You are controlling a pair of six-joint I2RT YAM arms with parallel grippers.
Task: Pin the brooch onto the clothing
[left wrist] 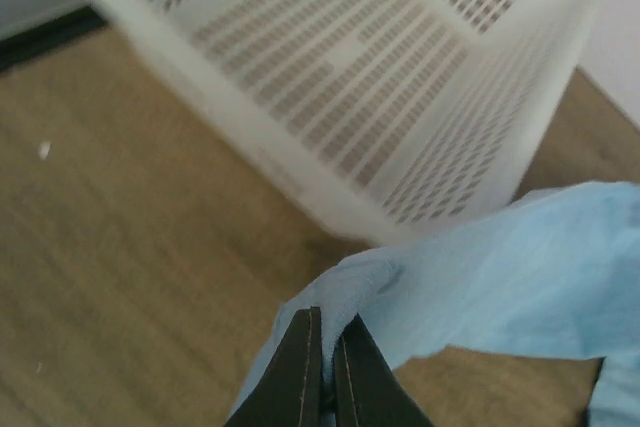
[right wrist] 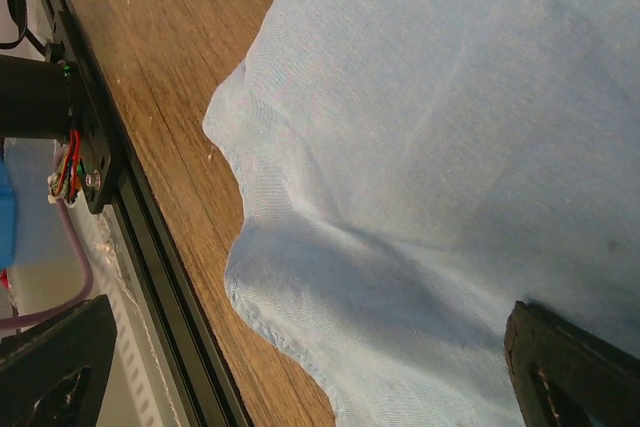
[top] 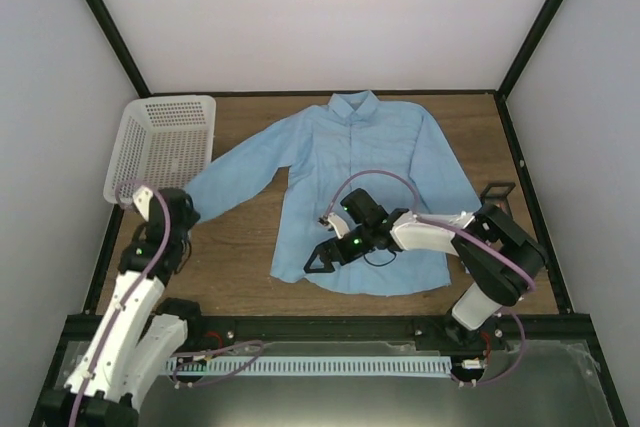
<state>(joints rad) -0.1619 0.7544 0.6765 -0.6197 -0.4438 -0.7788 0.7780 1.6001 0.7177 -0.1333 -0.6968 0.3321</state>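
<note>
The light blue shirt (top: pixel 360 162) lies flat on the wooden table, collar at the far side. My left gripper (top: pixel 183 209) is shut on the cuff end of the shirt's right sleeve; in the left wrist view the fingertips (left wrist: pixel 325 347) pinch a fold of blue fabric (left wrist: pixel 500 277). My right gripper (top: pixel 325 240) is open and empty over the shirt's lower right front, near the hem. In the right wrist view its fingers (right wrist: pixel 570 372) stand wide apart above the hem fabric (right wrist: pixel 450 127). The brooch is not in view.
A white mesh basket (top: pixel 165 142) stands tilted at the back left, just beyond the held sleeve, and fills the upper part of the left wrist view (left wrist: pixel 400 77). A small black square frame box (top: pixel 497 192) sits at the right table edge. The black front rail (right wrist: pixel 150 237) runs near the hem.
</note>
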